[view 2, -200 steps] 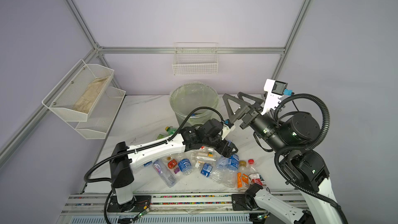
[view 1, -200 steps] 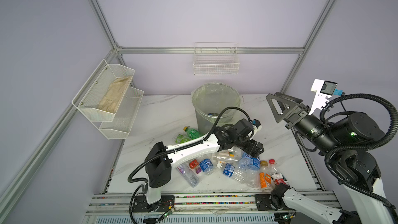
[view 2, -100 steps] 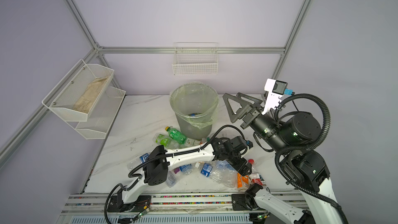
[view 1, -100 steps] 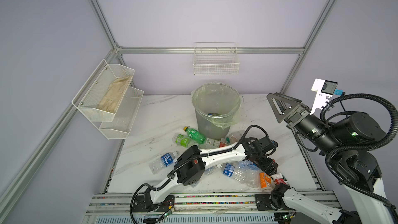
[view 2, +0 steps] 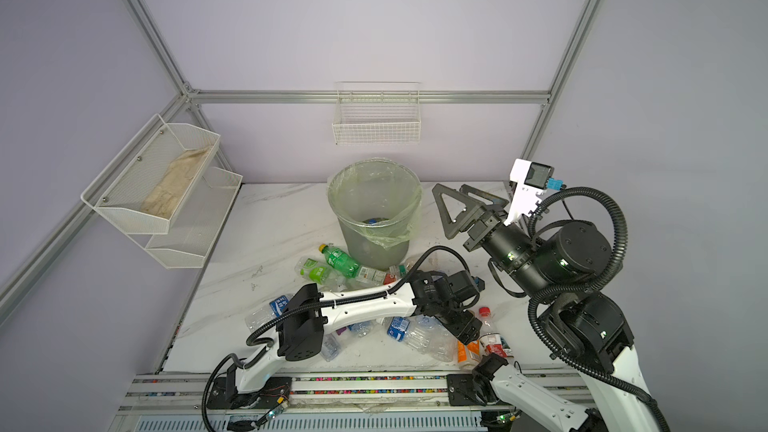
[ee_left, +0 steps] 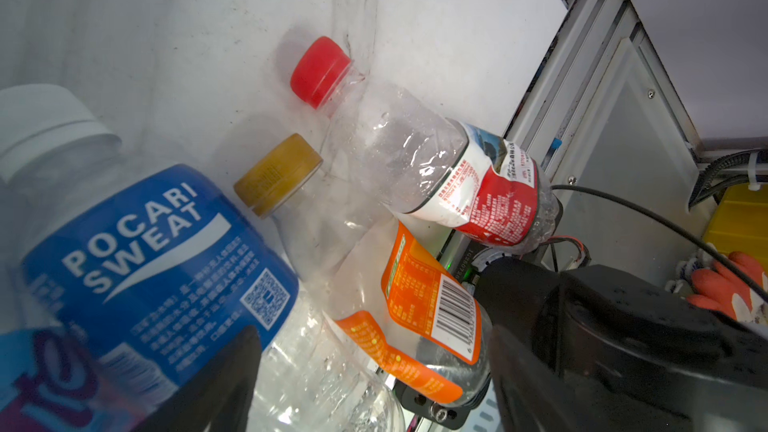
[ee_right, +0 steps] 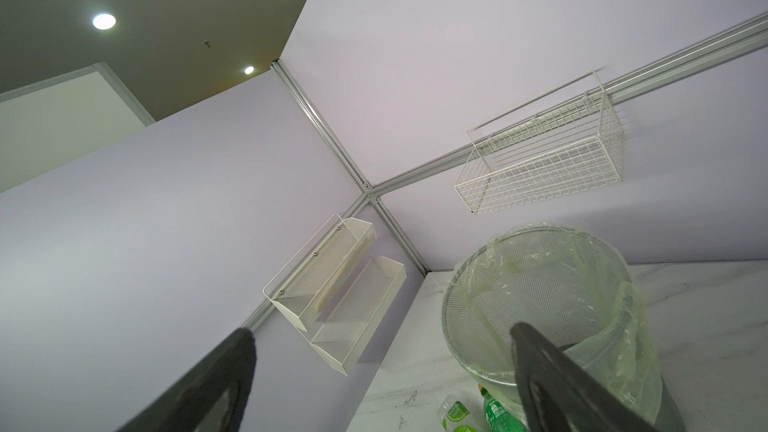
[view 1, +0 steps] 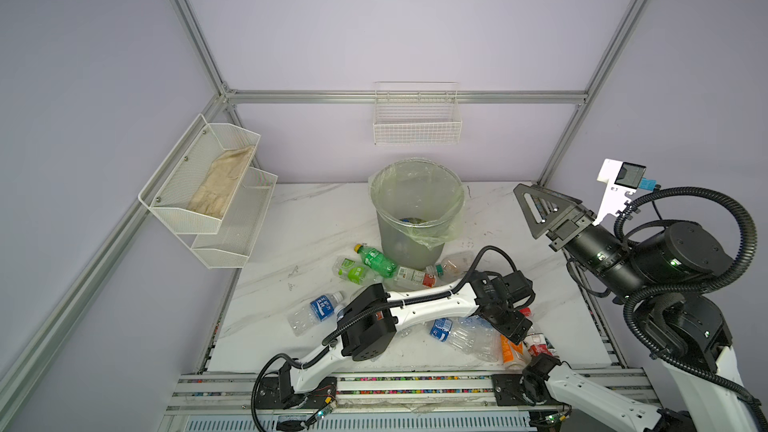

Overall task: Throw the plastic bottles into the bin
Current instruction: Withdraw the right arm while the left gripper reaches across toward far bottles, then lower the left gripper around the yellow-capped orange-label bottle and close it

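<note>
My left gripper (view 1: 510, 326) (view 2: 462, 327) (ee_left: 374, 371) is open and low over the front-right pile of plastic bottles. An orange-label bottle (ee_left: 419, 305) (view 1: 512, 353) and a clear bottle lie between its jaws. Beside them are a blue Pocari Sweat bottle (ee_left: 158, 251) (view 1: 442, 328) and a red-capped bottle (ee_left: 457, 176) (view 2: 490, 336). More bottles, one of them green (view 1: 376, 259), lie in front of the bin (view 1: 399, 243) (view 2: 361, 243) (ee_right: 540, 284), which holds something at its bottom. My right gripper (view 1: 528, 193) (view 2: 451, 191) (ee_right: 382, 332) hangs open and empty, raised to the right of the bin.
A white wire basket (view 1: 417, 118) hangs on the back wall. A two-tier mesh shelf (view 1: 208, 193) with a cloth is on the left wall. A blue-label bottle (view 1: 318, 311) lies at the front left. The right arm's base (view 1: 540, 371) sits by the front rail.
The left arm has swung from near the bin's front towards the front right and come down onto the bottle pile. The right arm has not moved.
</note>
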You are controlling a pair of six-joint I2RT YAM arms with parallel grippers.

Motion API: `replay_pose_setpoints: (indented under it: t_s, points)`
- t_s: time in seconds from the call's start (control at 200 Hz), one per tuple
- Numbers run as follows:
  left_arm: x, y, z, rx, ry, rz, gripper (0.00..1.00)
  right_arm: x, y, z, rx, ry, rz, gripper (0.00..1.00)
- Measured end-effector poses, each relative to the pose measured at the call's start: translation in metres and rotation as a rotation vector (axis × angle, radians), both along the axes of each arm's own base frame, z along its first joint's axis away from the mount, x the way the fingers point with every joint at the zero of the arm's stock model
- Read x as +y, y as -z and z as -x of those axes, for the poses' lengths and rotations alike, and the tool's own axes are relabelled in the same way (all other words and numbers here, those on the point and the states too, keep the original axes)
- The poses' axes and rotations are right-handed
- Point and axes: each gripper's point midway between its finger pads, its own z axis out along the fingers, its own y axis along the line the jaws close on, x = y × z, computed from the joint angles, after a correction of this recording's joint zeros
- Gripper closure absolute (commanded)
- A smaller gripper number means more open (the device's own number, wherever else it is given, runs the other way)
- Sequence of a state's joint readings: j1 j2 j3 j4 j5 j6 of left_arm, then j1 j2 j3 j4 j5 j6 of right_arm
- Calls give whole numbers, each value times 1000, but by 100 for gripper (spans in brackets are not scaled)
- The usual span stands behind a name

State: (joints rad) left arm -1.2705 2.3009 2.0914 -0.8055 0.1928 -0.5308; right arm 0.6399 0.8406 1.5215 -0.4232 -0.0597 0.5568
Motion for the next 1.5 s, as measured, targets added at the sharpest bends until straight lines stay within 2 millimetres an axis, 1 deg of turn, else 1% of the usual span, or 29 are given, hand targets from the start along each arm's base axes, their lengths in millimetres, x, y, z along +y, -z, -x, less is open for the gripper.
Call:
replay_pose_setpoints:
  t_s: [0.245, 0.42, 0.575, 0.855, 1.045, 1.295, 1.42, 1.5]
  points:
    - [2, 5, 5, 3, -3, -25, 24, -5, 5, 0, 10, 21, 0, 2]
    - [-8, 12, 11, 1, 10, -31, 24, -7, 7, -1, 19, 34, -3, 3]
    - [-11, 19, 13, 1, 13, -44, 24, -10, 6, 0, 22, 42, -9, 3]
    - [-8, 34, 9, -11, -2, -94, 24, -22, 0, 11, 2, 62, -36, 3]
    - [-5, 43, 6, -13, -22, -124, 25, -27, -2, 14, -5, 71, -45, 3]
    - [-7, 52, 4, -15, -35, -136, 30, -28, 0, 13, 0, 79, -43, 3]
    - [-7, 53, 3, -21, -38, -142, 33, -28, 1, 12, 2, 85, -42, 3]
    - [-6, 53, 2, -26, -42, -145, 36, -28, 2, 11, 5, 85, -40, 3]
